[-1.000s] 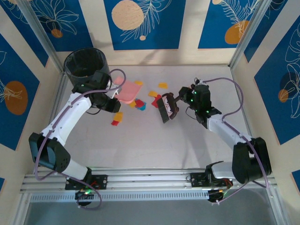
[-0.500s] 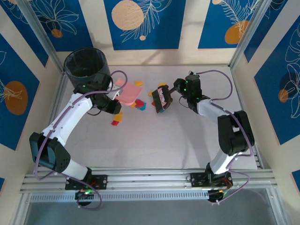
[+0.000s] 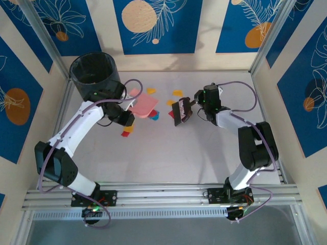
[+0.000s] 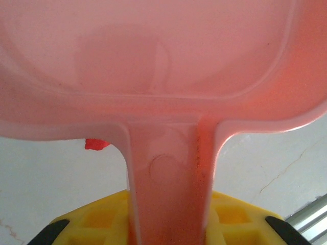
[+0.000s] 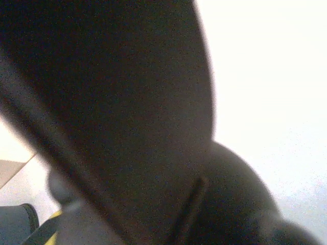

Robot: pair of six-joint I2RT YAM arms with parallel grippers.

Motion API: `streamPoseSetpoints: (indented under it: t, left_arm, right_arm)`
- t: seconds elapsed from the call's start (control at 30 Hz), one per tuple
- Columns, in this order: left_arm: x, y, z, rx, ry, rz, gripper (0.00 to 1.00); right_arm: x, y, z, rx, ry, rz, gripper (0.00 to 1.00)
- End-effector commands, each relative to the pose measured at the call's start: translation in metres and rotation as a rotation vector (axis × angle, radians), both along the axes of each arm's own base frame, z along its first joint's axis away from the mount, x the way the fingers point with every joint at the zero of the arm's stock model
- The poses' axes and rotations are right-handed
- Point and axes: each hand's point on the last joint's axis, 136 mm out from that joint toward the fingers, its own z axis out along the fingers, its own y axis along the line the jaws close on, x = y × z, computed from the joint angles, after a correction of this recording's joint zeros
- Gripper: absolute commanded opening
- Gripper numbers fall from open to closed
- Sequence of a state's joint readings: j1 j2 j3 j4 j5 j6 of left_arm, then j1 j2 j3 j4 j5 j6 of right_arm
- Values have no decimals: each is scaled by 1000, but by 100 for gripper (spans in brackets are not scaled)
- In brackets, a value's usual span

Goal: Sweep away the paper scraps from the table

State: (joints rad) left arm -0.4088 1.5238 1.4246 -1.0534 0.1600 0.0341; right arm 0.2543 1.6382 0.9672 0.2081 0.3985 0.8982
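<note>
My left fingers (image 3: 129, 115) are clamped on the handle of the pink dustpan (image 4: 153, 61), which sits low over the desk (image 3: 168, 153). My right fingers (image 3: 193, 104) are closed tight on the dark brush (image 3: 180, 111). The paper scraps (image 3: 177, 93) lie scattered on the desk around the dustpan and the brush.

One pink dustpan (image 3: 143, 105), one brush (image 3: 179, 111), one dark bin (image 3: 92, 71) at upper left of the frame, two arms (image 3: 76, 127), and about seven paper scraps (image 3: 177, 93) near the centre.
</note>
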Motion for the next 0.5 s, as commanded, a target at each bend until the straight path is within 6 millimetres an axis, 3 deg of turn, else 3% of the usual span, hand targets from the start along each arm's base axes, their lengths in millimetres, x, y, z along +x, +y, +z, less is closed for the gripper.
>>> streamPoseSetpoints:
  t: [0.0,0.2,0.33,0.47]
  left_arm:
    - [-14,-8,-7,13,53,-63,0]
    - [-23,-14,-18,44,92,-111,0]
    - [-31,-20,-28,70,123,-151,0]
    - [-36,-24,-36,95,148,-184,0]
  right_arm:
    - [-27,-24,-10,-115,74,-63,0]
    - [-58,-27,-3,-217,92,-60,0]
    - [-67,-20,9,-232,60,-23,0]
    - [-64,-1,41,-177,-71,72,0]
